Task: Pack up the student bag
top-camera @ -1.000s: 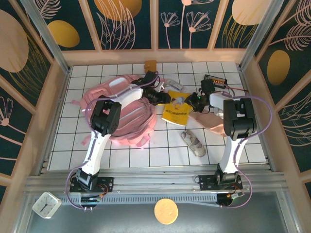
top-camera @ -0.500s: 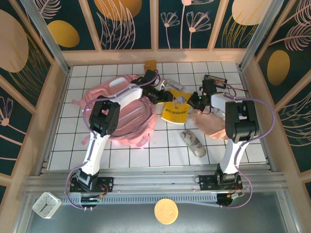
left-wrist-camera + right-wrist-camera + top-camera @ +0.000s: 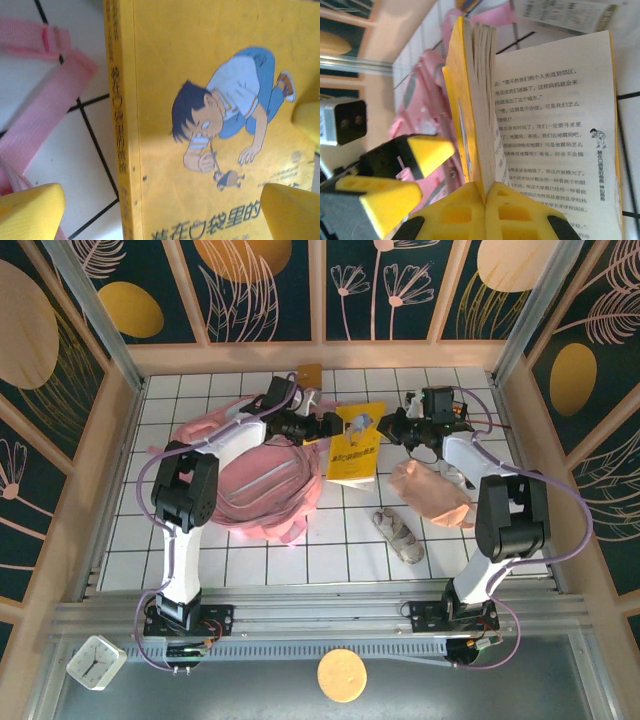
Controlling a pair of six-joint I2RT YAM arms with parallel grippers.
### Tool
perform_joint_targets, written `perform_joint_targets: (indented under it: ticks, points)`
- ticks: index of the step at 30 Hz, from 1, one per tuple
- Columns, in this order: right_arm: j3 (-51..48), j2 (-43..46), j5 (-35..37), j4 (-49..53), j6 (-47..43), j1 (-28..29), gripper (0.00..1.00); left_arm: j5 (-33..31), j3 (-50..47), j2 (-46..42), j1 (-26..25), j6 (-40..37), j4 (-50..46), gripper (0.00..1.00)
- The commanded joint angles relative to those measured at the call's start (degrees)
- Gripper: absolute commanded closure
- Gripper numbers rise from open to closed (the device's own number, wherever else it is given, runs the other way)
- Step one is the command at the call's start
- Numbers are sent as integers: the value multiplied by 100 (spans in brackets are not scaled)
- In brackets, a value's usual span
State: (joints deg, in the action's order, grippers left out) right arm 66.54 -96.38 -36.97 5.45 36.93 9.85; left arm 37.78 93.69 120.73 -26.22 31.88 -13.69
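Lying on the left half of the tiled surface [image 3: 330,560], the student bag [image 3: 250,480] sits just beside the left claw [image 3: 330,428], on its left and nearer the arm bases. That claw's jaws gape wide at the yellow book [image 3: 355,445]. Across the book, the right claw [image 3: 384,430] is clamped onto its pages, apart from the bag.
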Motion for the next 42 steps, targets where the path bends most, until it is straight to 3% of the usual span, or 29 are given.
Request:
perform_joint_targets:
  ticks: [1, 4, 8, 11, 18, 21, 25, 26, 27, 29, 33, 36, 42]
  points:
    - [19, 408, -860, -855, 465, -34, 100, 644, -282, -283, -34, 389, 815, 1]
    - [-20, 455, -1181, -1325, 848, -29, 100, 865, -576, -460, 20, 709, 1307, 1]
    - [-136, 485, -1382, -1854, 1248, -30, 100, 943, -642, -570, 29, 631, 1224, 2]
    - [-154, 504, -1376, -1886, 1291, -7, 100, 1002, -790, -688, 54, 705, 1358, 8]
    - [-306, 522, -1178, -1719, 1152, 51, 100, 1390, -1250, -926, 55, 1544, 2496, 47]
    - [-292, 541, -1078, -1468, 967, 44, 100, 1424, -1283, -988, 71, 1511, 2386, 66]
    - [-211, 601, -911, -994, 585, 15, 100, 1466, -1292, -1082, 99, 1450, 2214, 82]
    - [-159, 627, -873, -782, 437, -7, 86, 1490, -1288, -1119, 115, 1444, 2189, 88]
    - [-97, 663, -819, -542, 277, -39, 63, 1555, -1275, -1163, 121, 1486, 2206, 95]
    - [-35, 803, -650, -104, -62, -152, 36, 1692, -1249, -1233, 126, 1606, 2315, 100]
    - [-118, 1038, -1047, 276, -557, -437, 2, 2000, -1211, -1384, 131, 2085, 2808, 100]
    - [-222, 1145, -1634, 220, -839, -453, 1, 2241, -1293, -1483, 130, 2727, 3600, 100]
    - [-817, 1295, -2428, -1407, -192, -414, 1, 2501, -1476, -1659, 126, 3846, 4901, 100]
